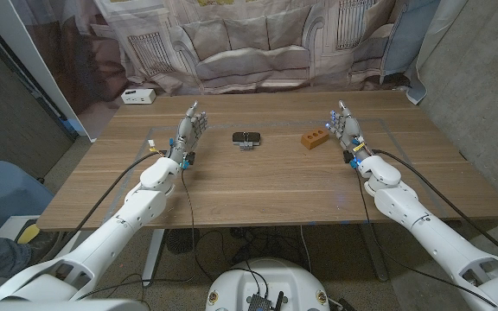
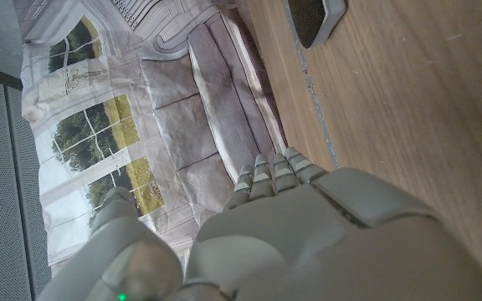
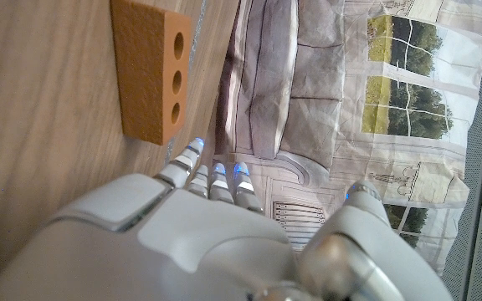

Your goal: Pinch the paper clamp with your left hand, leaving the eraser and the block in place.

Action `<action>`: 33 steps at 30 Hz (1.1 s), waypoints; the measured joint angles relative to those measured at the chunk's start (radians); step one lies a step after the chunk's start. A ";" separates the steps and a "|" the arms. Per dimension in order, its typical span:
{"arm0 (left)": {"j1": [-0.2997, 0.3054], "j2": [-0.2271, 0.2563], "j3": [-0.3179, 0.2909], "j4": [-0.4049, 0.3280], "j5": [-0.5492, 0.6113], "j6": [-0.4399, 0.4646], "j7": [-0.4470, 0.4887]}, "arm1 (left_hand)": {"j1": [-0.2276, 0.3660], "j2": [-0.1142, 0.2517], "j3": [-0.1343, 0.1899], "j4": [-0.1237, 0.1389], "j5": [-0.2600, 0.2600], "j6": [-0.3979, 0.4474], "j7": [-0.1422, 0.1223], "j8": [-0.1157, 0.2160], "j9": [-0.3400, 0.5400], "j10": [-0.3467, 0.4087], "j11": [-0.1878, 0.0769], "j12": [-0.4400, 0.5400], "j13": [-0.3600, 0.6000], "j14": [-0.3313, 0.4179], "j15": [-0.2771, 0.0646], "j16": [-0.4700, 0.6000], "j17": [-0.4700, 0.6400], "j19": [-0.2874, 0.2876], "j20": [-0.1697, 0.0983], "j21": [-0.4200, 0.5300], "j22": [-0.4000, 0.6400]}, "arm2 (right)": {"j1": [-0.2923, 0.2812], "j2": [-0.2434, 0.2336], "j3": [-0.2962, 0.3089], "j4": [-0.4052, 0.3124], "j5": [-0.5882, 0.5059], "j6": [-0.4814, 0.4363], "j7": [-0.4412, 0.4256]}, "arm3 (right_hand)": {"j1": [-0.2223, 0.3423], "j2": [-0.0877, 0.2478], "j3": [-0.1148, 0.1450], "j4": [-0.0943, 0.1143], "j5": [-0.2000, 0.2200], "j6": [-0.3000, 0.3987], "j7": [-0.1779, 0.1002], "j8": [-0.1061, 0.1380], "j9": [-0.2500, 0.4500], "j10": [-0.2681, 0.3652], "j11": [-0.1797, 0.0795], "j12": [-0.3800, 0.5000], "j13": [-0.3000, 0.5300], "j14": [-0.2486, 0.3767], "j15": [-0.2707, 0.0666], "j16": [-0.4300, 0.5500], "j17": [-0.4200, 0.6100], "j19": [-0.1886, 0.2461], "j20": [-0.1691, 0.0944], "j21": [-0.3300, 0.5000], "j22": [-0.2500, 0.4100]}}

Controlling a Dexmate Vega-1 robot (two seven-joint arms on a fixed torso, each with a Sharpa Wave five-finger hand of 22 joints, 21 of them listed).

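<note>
Paper clamp (image 1: 247, 139) lies mid-worktop (image 1: 266, 186), far half, ungrasped. Orange block (image 1: 315, 138) sits to its right, apart. Left robot hand (image 1: 190, 131) stands upright left of the clamp, fingers extended, holding nothing. Right robot hand (image 1: 345, 127) stands just beside the block, likewise released. White box (image 1: 137, 97) at far left corner.
</note>
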 measured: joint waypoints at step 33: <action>0.006 0.004 0.011 -0.034 0.398 -0.171 0.313 | 0.312 -0.057 0.067 -0.077 -0.015 0.273 -0.038 0.039 0.005 0.273 -0.111 0.044 0.005 0.246 -0.110 0.008 -0.003 0.171 -0.035 0.008 0.000 | -0.080 -0.027 0.040 -0.085 0.012 0.036 -0.033 | 0.000 0.000 0.000 0.000 0.000 0.015 0.007 0.002 0.000 0.013 0.012 0.007 0.004 0.004 0.004 0.008 0.000 0.005 0.005 0.000 0.000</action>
